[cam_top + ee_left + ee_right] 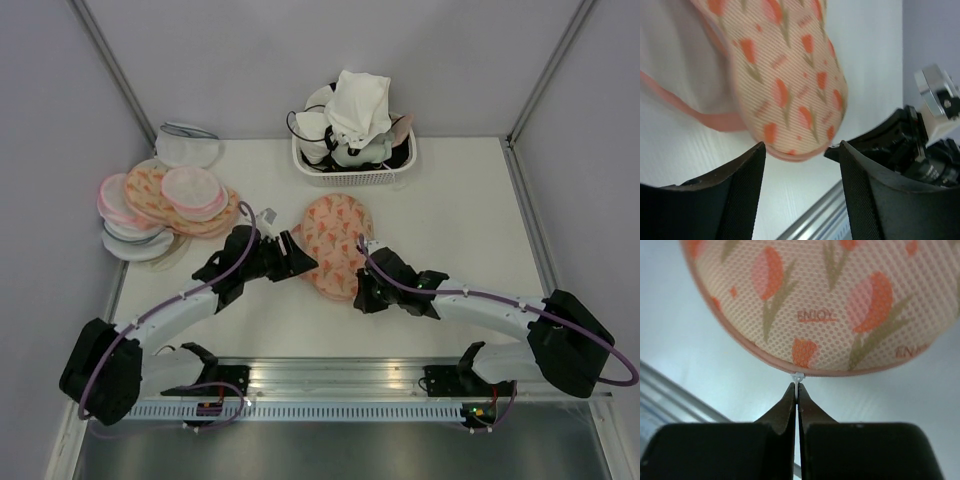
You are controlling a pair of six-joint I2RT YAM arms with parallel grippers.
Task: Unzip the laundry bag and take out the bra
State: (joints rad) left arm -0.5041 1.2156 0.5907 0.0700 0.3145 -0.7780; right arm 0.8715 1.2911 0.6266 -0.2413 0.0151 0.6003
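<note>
The peach laundry bag with its orange tulip print lies flat mid-table. In the left wrist view the laundry bag has its rounded end just beyond my left gripper, which is open with nothing between its fingers. In the top view the left gripper sits at the bag's left edge. My right gripper is at the bag's near right edge. It is shut on the small white zip pull on the pink zip edging of the bag. The bra is hidden.
A white basket full of white and dark garments stands at the back. A pile of similar pouches lies at the left, with a white pouch behind it. A metal rail runs along the near edge.
</note>
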